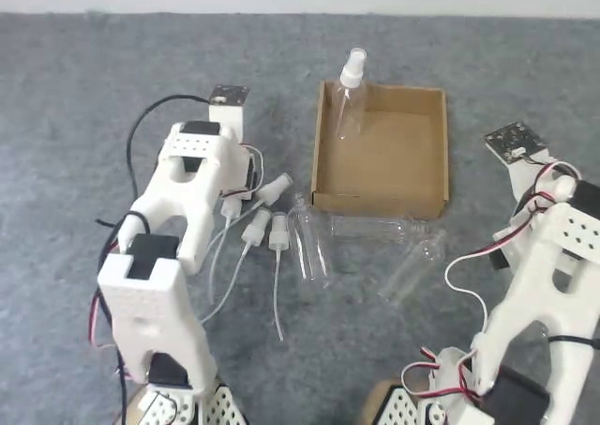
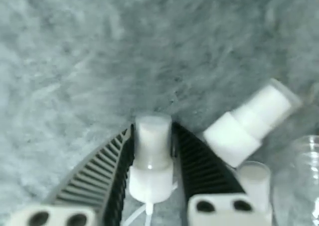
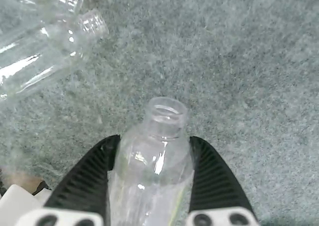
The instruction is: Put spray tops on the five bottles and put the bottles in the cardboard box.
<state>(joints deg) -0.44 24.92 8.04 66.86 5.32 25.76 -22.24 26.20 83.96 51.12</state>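
My left gripper (image 2: 152, 128) is closing on a white spray top (image 2: 151, 153) that lies on the grey carpet, its thin tube trailing back between the fingers. Three more spray tops (image 2: 246, 123) (image 2: 254, 178) lie right beside it. In the high view this gripper (image 1: 232, 203) sits among the loose spray tops (image 1: 255, 228). My right gripper (image 3: 154, 138) is shut on a clear bottle (image 3: 155, 158) with a bare neck. One capped bottle (image 1: 349, 97) leans in the back left corner of the cardboard box (image 1: 424, 153). Three clear bottles (image 1: 309, 242) (image 1: 375, 226) (image 1: 412, 265) lie in front of the box.
Grey carpet covers the table. Two of the lying bottles (image 3: 45, 51) (image 3: 40, 1) are a short way to the left of the right gripper. The right arm (image 1: 548, 256) stands to the right of the box, with wires looping near both arm bases.
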